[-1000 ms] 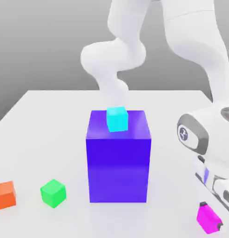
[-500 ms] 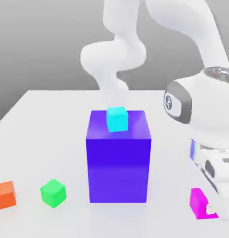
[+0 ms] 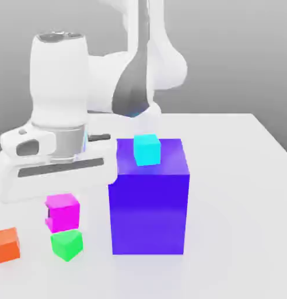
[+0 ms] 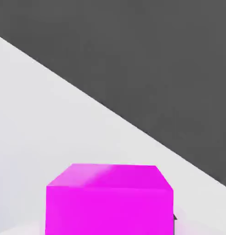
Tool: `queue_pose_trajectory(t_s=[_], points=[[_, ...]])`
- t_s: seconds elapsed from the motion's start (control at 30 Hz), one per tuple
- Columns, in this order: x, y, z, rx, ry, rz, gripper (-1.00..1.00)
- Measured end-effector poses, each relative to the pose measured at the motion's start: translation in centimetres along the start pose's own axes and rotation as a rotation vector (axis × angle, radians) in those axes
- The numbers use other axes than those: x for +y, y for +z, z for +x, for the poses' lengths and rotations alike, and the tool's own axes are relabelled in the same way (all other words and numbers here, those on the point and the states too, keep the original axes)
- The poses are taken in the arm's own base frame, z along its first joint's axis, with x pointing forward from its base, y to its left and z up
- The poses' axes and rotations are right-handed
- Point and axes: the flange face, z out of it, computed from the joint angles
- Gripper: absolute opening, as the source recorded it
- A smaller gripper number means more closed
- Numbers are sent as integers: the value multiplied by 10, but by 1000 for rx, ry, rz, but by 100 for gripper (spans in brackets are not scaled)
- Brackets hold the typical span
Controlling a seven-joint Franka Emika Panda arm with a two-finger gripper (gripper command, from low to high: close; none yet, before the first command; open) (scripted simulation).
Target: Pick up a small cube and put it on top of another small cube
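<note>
Jaws clamped on the magenta cube (image 3: pixel 63 211), the gripper (image 3: pixel 59 217) holds it just above the green cube (image 3: pixel 67 243), apparently lined up for stacking.

small cubes: 4 | magenta (image 3: pixel 63 211) 1 | green (image 3: pixel 67 244) 1 | orange (image 3: pixel 6 244) 1 | cyan (image 3: pixel 147 149) 1 | big blue block (image 3: pixel 149 201) 1

A simulated test scene, not a real room: a plain white tabletop (image 3: pixel 239 175) against a blank grey backdrop (image 3: pixel 227 52), bearing only flat-coloured glossy cubes
</note>
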Motion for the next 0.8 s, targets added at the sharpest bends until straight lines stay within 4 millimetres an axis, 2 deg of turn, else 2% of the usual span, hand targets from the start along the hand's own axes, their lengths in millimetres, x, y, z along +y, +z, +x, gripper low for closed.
queue_pose_trajectory(t_s=[0.07, 0.27, 0.8], points=[[16, 6, -12, -24, 64, 4, -100], [18, 43, -51, -165, 31, 0, -100], [15, 91, -59, -184, 21, 11, -100]])
